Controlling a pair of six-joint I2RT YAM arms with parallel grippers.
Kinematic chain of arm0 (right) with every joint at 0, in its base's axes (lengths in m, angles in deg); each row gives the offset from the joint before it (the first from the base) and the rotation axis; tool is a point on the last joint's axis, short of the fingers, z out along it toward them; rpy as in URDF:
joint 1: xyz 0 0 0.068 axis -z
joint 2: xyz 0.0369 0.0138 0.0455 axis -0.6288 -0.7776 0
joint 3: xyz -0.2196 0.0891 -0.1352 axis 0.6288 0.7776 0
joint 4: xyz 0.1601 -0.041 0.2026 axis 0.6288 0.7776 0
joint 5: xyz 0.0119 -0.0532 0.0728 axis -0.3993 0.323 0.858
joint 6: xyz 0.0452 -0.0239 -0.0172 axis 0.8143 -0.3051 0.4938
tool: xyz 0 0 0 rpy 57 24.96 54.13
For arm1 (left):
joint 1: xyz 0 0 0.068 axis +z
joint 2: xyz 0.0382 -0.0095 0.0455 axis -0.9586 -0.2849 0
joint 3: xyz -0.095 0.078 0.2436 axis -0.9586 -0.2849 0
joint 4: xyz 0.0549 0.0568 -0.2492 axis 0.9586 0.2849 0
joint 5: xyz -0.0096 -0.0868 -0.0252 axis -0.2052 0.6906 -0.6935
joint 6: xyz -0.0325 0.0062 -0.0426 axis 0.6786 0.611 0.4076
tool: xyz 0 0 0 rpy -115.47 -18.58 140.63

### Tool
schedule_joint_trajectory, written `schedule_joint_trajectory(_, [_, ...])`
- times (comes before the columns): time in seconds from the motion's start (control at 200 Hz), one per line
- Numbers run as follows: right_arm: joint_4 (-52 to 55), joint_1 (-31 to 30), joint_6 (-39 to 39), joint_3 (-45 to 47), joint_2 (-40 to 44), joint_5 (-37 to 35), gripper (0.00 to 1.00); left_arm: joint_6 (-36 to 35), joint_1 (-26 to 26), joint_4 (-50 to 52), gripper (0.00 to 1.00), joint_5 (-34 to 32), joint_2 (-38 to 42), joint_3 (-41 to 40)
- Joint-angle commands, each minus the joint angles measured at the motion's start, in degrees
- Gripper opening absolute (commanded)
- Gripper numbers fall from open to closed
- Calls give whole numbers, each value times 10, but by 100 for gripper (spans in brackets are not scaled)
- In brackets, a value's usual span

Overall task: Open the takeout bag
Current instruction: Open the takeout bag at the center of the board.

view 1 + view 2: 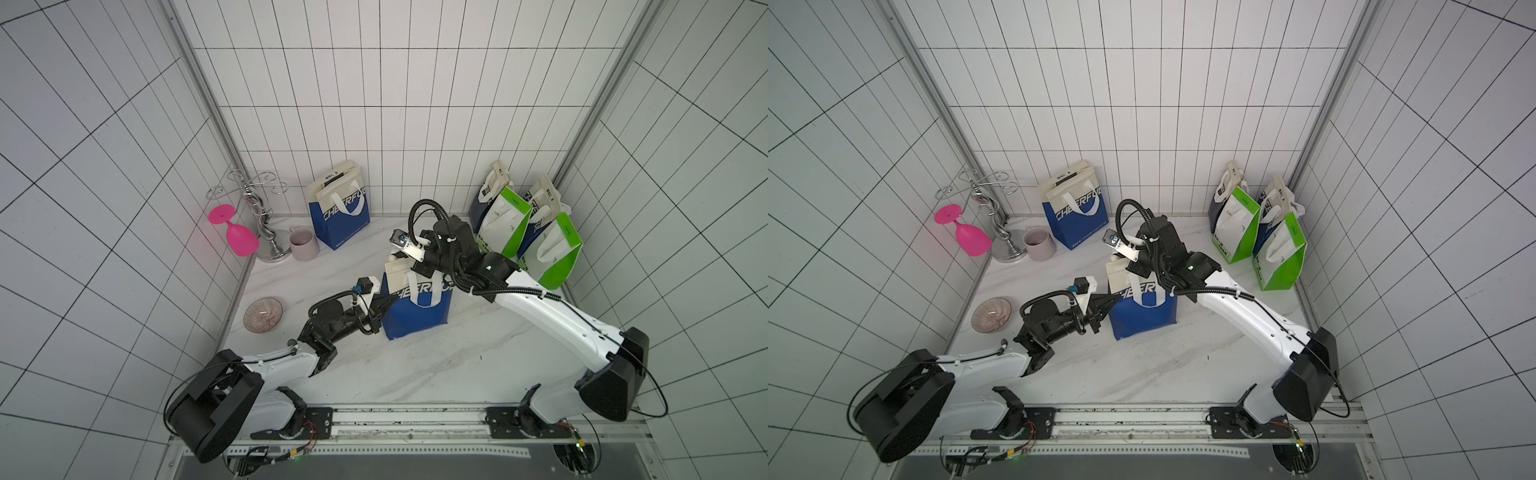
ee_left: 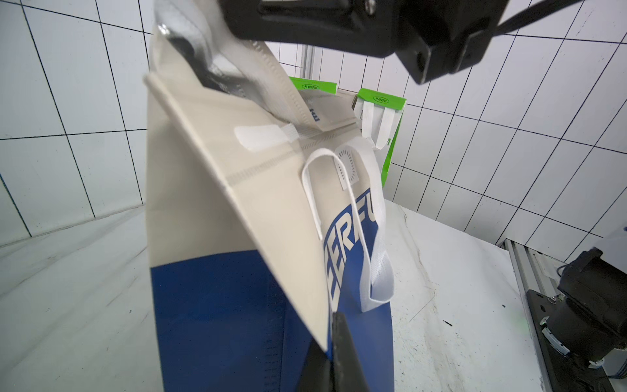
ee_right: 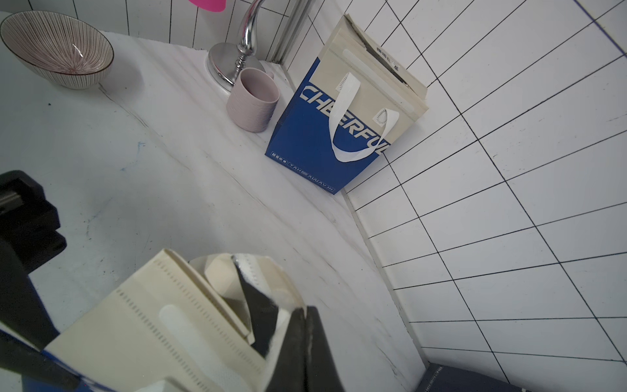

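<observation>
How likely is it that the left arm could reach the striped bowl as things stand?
Probably yes, once freed: the striped bowl sits close beside the left arm with nothing between, but the left gripper is shut on the blue takeout bag.

The takeout bag [image 1: 415,316] stands on the table [image 1: 415,374], bowl [image 1: 263,314] to its left, mug [image 1: 303,244] behind.
</observation>
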Motion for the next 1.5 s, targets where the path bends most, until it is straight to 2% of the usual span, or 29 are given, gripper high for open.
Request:
schedule_joint_trajectory(0.0, [15, 7, -42, -94, -2, 4, 0, -12, -7, 2, 0, 24, 1, 3])
schedule_joint_trajectory(0.385, [-71, -2, 6, 43, 39, 22, 0, -13, -7, 6, 0, 20, 0, 3])
schedule_joint_trajectory(0.64, [-72, -14, 15, 75, 27, 4, 0, -13, -7, 7, 0, 20, 3, 3])
schedule_joint_trajectory(0.865, [-73, -23, 10, 93, 21, -12, 12, -13, -8, 9, 0, 20, 4, 4])
schedule_joint_trajectory(1.004, [-72, -25, 10, 103, 24, -14, 25, -14, -7, 9, 0, 20, 3, 4])
schedule_joint_trajectory(1.229, [-72, -26, 19, 122, 36, -13, 30, -13, -7, 9, 0, 20, 6, 4])
schedule_joint_trajectory(1.494, [-69, -27, 35, 154, 65, -21, 31, -13, -7, 11, 0, 19, 8, 4])
